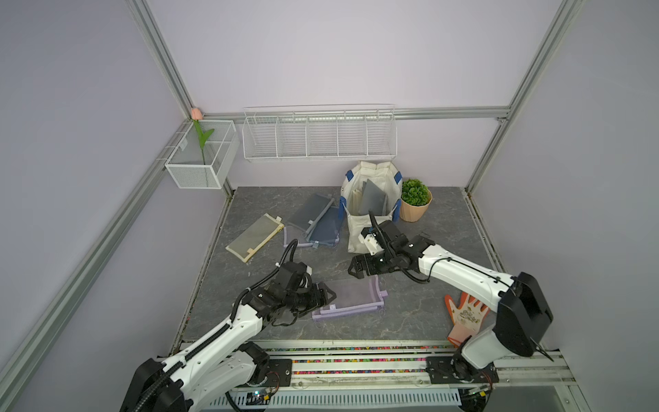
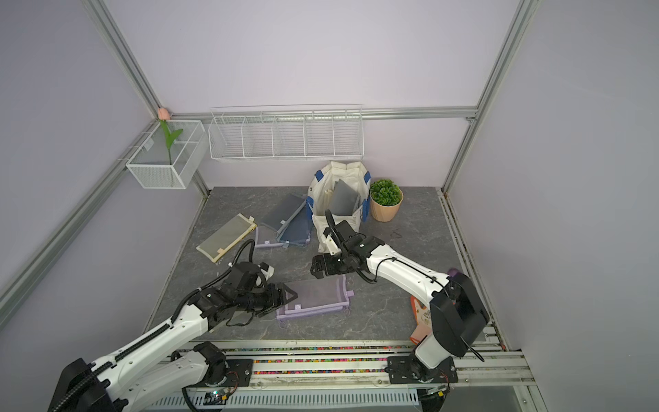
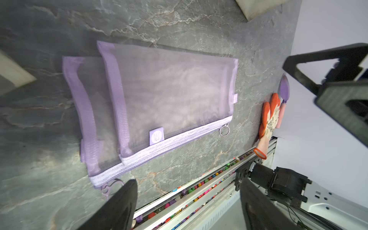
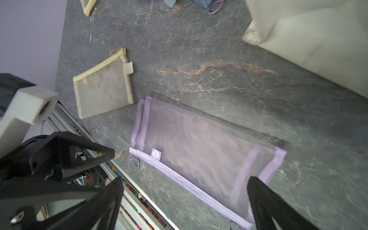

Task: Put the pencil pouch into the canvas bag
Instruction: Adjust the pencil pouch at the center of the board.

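Observation:
Two lilac mesh pencil pouches (image 1: pixel 351 298) (image 2: pixel 315 298) lie overlapped and flat near the table's front. In the left wrist view the upper pouch (image 3: pixel 169 95) partly covers the lower one (image 3: pixel 89 119). My left gripper (image 1: pixel 331 296) (image 3: pixel 187 207) is open at their left end, nothing between its fingers. My right gripper (image 1: pixel 352 270) (image 4: pixel 185 203) hangs open well above the table near their far edge. The off-white canvas bag (image 1: pixel 371 214) (image 2: pixel 338 199) with blue handles stands upright behind the right gripper, with grey and cream pouches inside it.
A cream mesh pouch (image 1: pixel 255 237) and a pile of grey and blue pouches (image 1: pixel 315 221) lie left of the bag. A potted plant (image 1: pixel 415 199) stands at the bag's right. An orange glove (image 1: pixel 463 317) lies front right beside a purple trowel (image 3: pixel 284 87). Wire baskets (image 1: pixel 319 135) hang on the back wall.

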{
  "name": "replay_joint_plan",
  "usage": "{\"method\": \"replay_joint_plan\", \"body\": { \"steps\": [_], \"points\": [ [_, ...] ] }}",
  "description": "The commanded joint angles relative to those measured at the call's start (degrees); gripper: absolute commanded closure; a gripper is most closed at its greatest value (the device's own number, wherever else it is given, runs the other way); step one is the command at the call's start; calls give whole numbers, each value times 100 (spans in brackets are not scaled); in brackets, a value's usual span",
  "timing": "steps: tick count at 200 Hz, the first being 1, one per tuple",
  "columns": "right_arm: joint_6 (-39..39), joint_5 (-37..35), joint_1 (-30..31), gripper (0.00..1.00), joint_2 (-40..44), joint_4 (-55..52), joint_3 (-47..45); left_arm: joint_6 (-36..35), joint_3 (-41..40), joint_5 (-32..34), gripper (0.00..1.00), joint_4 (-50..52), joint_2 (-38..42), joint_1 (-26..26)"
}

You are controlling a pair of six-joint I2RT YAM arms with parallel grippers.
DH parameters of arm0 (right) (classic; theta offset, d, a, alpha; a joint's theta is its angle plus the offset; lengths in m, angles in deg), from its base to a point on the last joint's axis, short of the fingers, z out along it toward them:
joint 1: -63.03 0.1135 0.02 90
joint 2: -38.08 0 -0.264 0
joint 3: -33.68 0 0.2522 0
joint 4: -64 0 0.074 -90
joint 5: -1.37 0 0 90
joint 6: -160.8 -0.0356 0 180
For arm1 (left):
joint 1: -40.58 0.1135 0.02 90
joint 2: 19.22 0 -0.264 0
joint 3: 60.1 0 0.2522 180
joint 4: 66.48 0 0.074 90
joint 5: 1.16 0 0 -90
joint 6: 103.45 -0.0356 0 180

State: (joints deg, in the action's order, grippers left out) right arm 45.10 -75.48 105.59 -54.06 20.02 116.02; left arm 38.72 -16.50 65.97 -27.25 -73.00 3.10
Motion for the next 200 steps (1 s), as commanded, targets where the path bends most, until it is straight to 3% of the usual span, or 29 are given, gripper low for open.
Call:
{"method": "replay_joint_plan", "body": {
  "steps": [1, 63, 105, 140, 161, 200],
  "points": [
    [3, 158, 187, 0, -311, 253, 161, 365, -221, -21, 20, -371, 85, 28],
    [-404, -128, 297, 2, -417, 481, -706, 709, -716, 133, 29, -1153, -210, 314],
    [-515, -157, 293, 2, 88, 309, -866, 572, -643, 118, 36, -1224, -561, 329],
    [-866, 17, 289, 2, 1043, -33, -1424, -307, 153, 679, 37, -239, -647, 399],
    [-990, 256, 296, 1, 1567, 44, -1786, -810, 595, 571, 37, -133, -1175, 770],
    [-407, 713, 443, 1, 1149, 96, -1618, -1676, 1667, 536, 35, -66, -2639, 910]
  ]
}}
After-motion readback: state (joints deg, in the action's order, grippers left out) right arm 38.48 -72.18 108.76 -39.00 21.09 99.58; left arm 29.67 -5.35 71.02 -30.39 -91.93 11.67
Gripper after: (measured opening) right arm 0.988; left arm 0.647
